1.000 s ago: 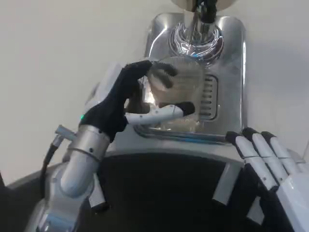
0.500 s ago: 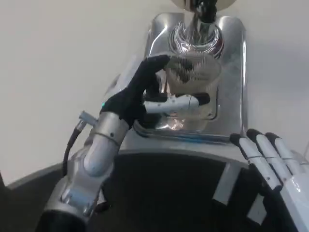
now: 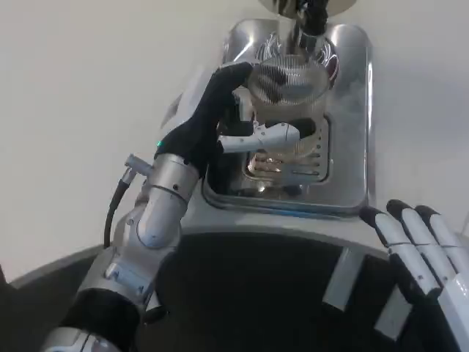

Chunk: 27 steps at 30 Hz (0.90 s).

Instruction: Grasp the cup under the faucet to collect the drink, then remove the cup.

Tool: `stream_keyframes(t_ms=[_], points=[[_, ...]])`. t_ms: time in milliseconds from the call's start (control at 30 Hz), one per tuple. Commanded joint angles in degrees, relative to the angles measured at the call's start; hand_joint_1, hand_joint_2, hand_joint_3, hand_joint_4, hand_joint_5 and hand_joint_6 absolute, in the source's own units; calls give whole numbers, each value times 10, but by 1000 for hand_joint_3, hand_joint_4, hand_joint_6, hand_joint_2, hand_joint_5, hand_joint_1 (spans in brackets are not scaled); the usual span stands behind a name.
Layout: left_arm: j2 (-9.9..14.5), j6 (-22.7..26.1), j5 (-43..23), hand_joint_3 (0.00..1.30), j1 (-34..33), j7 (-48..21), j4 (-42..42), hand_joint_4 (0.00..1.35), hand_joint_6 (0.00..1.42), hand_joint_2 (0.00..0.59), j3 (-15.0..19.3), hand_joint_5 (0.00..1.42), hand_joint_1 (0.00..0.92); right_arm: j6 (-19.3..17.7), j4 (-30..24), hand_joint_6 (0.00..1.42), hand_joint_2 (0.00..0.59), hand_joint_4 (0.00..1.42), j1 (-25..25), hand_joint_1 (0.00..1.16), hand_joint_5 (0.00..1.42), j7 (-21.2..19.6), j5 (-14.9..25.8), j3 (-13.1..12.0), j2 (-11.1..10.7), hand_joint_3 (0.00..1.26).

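A clear ribbed cup (image 3: 287, 99) is held upright over the steel drip tray (image 3: 352, 147), its rim close under the faucet spout (image 3: 308, 18) at the top of the picture. My left hand (image 3: 220, 121) grips the cup from the left, with fingers wrapped around its side and one white finger (image 3: 271, 136) across its front. My right hand (image 3: 421, 257) rests at the lower right, fingers straight and apart, holding nothing.
The tray's slotted grate (image 3: 311, 158) lies below the cup. White table surface (image 3: 88, 110) spreads to the left and right of the tray. The robot's dark body (image 3: 256, 293) fills the bottom of the picture.
My left hand has carried the cup forward and to the right, from over the grate to just under the spout. The right hand has stayed almost still.
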Motion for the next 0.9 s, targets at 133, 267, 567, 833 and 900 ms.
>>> stream_keyframes(t_ms=[133,267,567,833,900], points=[[7,-7,12,392,6,8,-1,382,853,72,-14,747,447,4,-6,95,316,32,0,833,15,11,5,-3,37,95],[14,-10,8,156,17,-14,-20,97,444,66,-19,457,408,13,-6,95,318,32,-11,833,15,21,3,3,35,95],[19,-2,1,133,38,-26,-54,69,396,64,-17,437,363,28,-6,95,317,32,-24,862,15,28,14,-12,22,92],[19,25,-38,62,101,-39,-141,5,210,44,11,319,189,38,-6,95,312,22,-41,840,15,44,32,-28,13,86],[13,40,-56,38,124,-43,-169,0,168,44,23,275,169,46,-6,95,311,22,-41,836,15,49,36,-26,11,84]])
